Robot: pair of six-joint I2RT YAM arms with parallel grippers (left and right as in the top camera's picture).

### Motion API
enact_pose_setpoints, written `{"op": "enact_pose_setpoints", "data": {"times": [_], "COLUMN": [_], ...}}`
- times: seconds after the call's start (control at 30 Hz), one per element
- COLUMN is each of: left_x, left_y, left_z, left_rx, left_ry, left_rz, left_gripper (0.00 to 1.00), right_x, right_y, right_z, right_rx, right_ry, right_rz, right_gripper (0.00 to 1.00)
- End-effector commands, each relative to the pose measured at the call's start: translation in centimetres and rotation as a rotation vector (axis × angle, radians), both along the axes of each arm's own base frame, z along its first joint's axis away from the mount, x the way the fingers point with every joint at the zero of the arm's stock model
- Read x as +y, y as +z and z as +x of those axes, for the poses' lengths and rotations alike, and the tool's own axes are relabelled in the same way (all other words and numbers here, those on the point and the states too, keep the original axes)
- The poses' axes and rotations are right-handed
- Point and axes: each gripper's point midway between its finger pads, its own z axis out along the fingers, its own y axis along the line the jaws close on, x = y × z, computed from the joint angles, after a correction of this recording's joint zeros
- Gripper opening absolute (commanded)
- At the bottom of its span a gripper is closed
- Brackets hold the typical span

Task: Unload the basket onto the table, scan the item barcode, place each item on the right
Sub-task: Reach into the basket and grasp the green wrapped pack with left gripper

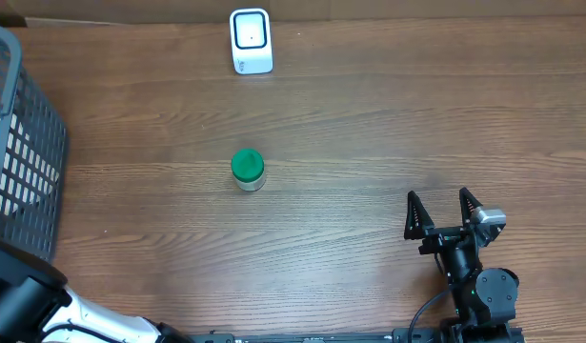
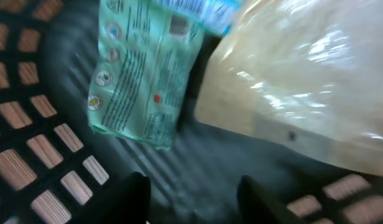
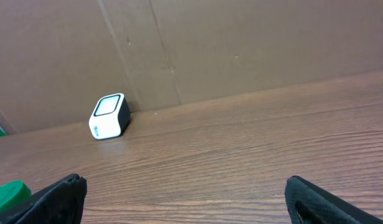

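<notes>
Presently, pick-up stage: left gripper [image 2: 194,182], jaws apart and empty, hovers inside basket [image 2: 60,68] near green packet [image 2: 144,74]; right gripper [image 1: 445,211] gapes wide, idle. Next move, probably: advance, pinch packet, carry to scanner [image 1: 251,40].

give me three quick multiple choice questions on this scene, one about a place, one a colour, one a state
1. Where does the scanner stand on the table?
A) at the far edge, beyond the jar
B) at the near edge
C) on top of the jar

2. What colour is the jar's lid?
A) red
B) green
C) blue

3. How is the right tool?
A) shut on the jar
B) open and empty
C) shut and empty

Answers:
1 A, the overhead view shows it at the far side, past the jar.
2 B, the lid is plainly green from above.
3 B, its fingers stand wide apart with only bare wood between them.
</notes>
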Motion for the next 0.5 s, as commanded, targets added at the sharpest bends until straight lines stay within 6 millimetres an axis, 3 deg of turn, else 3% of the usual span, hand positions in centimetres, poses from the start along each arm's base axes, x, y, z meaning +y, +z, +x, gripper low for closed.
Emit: {"op": "enact_pose_setpoints", "data": {"times": [0.0, 0.3, 0.47], "left_x": [0.8, 3.0, 4.3], "left_y": [-1.1, -2.4, -2.7], "left_z": [-1.0, -1.1, 0.0], "left_rx": [0.039, 0.059, 0.026], "left_ry": [-0.025, -0.079, -0.107], "left_rz": [-0.003, 0.047, 0.092], "left_gripper": [0.48, 0.63, 0.62], "right_x": [0.2, 0.2, 0.2], "right_y": [-0.2, -0.2, -0.2], "right_z": [0.0, 0.0, 0.0], "right_rx": [-0.004, -0.004, -0.004], "right_ry": [0.009, 0.009, 0.009], "right_rz": [0.003, 0.003, 0.003], "right_gripper": [1.0, 1.0, 1.0]}}
